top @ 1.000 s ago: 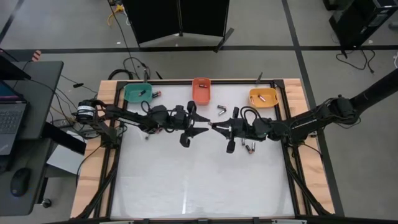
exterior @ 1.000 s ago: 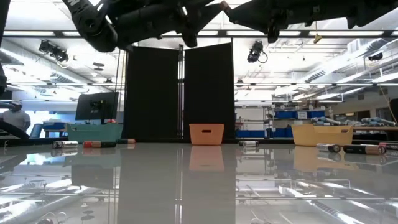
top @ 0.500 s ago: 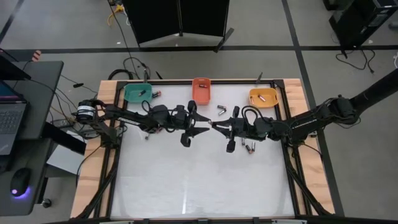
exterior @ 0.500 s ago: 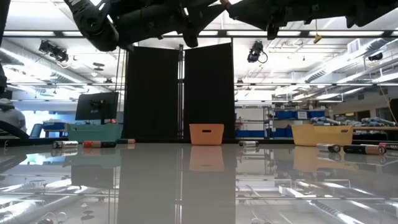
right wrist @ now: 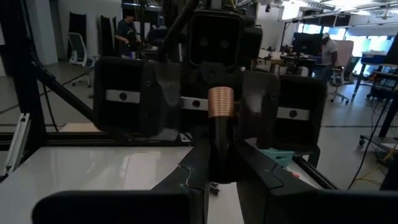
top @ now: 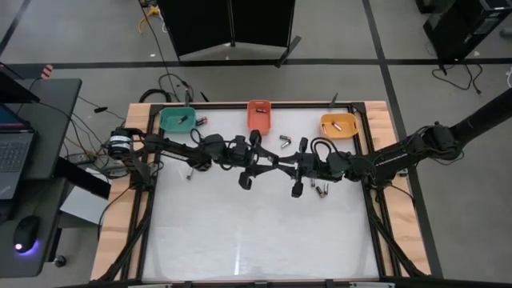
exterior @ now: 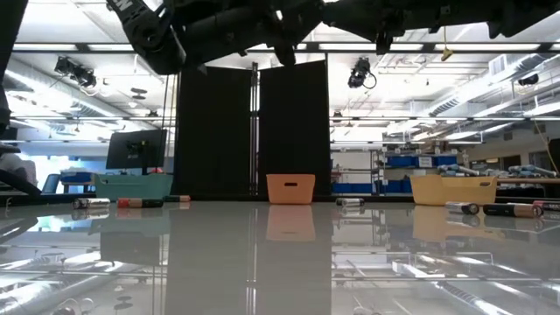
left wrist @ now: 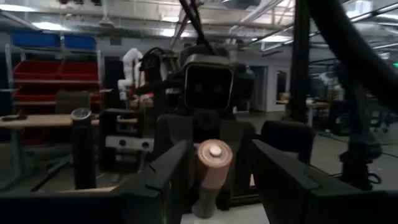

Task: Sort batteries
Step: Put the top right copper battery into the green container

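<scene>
Above the counter's [top: 240, 232] middle, the right gripper [top: 282, 165] pinches a rigid, slick battery [right wrist: 219, 102] by its base, offering its free end between the left gripper's [top: 261, 166] parted fingers.

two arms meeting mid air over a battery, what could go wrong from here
1. The right hand grips the battery by one end above the table, while the left hand only flanks it, with gaps on both sides. If the right lets go early, the battery could drop.
2. The hands sit nose to nose, so slight misalignment might bump fingers or tilt the battery.
</scene>
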`<action>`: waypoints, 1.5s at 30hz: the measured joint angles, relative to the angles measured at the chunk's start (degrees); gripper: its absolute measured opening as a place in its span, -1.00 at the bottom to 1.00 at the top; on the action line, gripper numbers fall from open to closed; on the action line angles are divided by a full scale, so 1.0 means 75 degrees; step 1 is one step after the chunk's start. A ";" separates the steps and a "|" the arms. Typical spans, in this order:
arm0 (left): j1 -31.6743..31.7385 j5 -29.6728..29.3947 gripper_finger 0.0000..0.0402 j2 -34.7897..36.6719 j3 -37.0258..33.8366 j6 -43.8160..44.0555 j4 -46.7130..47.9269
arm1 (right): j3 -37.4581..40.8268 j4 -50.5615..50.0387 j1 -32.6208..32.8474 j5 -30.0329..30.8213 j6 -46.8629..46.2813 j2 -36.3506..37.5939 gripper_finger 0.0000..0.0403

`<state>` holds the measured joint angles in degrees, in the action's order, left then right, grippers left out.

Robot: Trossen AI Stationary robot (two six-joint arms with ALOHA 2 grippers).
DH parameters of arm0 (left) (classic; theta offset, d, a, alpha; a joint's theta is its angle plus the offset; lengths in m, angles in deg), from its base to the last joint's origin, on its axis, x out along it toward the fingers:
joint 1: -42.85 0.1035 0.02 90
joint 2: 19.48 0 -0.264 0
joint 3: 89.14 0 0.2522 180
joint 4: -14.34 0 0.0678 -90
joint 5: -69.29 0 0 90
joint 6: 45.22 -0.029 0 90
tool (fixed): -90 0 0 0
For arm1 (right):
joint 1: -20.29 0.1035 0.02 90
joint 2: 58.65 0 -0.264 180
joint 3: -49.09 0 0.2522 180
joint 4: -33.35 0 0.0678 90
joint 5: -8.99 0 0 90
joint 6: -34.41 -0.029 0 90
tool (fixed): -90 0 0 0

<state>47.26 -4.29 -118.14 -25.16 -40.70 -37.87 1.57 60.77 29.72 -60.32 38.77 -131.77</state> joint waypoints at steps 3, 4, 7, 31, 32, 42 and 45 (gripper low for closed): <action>-0.0005 0.0107 -0.21 -0.0002 0.0000 0.0001 -0.0153 | 0.0000 0.0046 0.0003 -0.0029 0.0036 0.0000 -0.71; 0.0001 0.0136 -0.24 -0.0002 0.0000 0.0004 -0.0172 | 0.0000 0.0045 0.0006 -0.0026 0.0047 0.0000 -0.71; 0.0004 0.0138 -0.38 -0.0002 0.0000 0.0001 -0.0187 | 0.0000 0.0052 0.0009 -0.0031 0.0050 0.0000 -0.71; 0.0217 0.0368 -0.72 0.0738 -0.0015 -0.0627 0.0588 | -0.0011 0.0163 -0.0009 0.0757 0.0099 0.0000 0.00; 0.0208 0.0381 -0.72 0.0854 -0.0015 -0.0772 0.0736 | -0.0006 0.0158 -0.0013 0.0851 0.0138 0.0000 0.01; 0.0482 -0.0445 -0.72 0.3142 0.0060 -0.1633 0.5107 | -0.0003 -0.0314 -0.0044 0.1563 0.0443 0.0003 0.00; 0.0629 -0.1547 -0.72 0.3950 0.0481 -0.1756 0.7932 | -0.0001 -0.0776 -0.0038 0.1840 0.0419 0.0003 -0.04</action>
<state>51.98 -15.89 -88.51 -21.55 -53.87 21.62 1.56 54.95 29.44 -46.52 41.91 -131.75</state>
